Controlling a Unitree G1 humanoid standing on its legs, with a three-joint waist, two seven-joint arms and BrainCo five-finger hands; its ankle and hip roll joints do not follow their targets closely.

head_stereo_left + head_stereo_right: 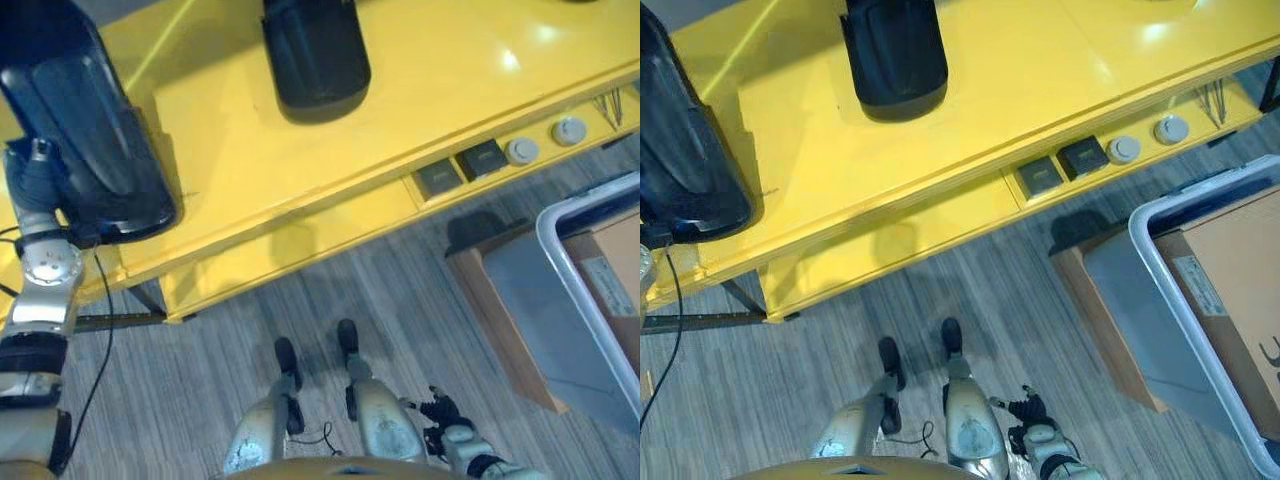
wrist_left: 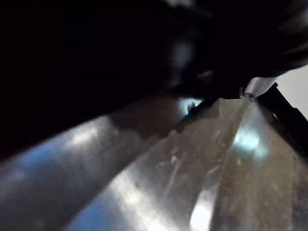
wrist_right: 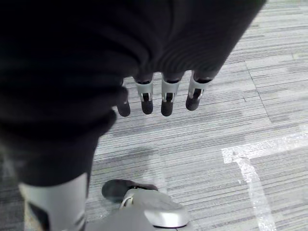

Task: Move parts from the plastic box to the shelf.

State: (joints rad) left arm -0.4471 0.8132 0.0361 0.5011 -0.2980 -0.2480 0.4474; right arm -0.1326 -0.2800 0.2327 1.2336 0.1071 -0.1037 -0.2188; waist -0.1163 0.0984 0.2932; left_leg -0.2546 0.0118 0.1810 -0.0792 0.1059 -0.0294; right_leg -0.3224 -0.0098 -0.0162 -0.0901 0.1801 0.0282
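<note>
Two black moulded parts lie on the yellow shelf point(image 1: 250, 150): a large one point(image 1: 85, 120) at its left end and another point(image 1: 315, 50) near the middle at the back. My left arm reaches up to the large part, and my left hand point(image 1: 35, 172) sits against its near edge with the fingers hidden under it. The left wrist view has my own dark hand point(image 2: 96, 57) very close above a glossy surface. My right hand point(image 3: 166, 98) hangs low over the carpet by my side point(image 1: 445, 410), fingers straight and holding nothing. The grey plastic box point(image 1: 590, 290) stands at the right.
A brown cardboard carton point(image 1: 1240, 280) lies inside the plastic box, which rests on a brown base point(image 1: 490, 300). The shelf's front ledge carries two black square sockets point(image 1: 460, 168) and two round grey knobs point(image 1: 545, 140). Grey striped carpet lies between the shelf and the box.
</note>
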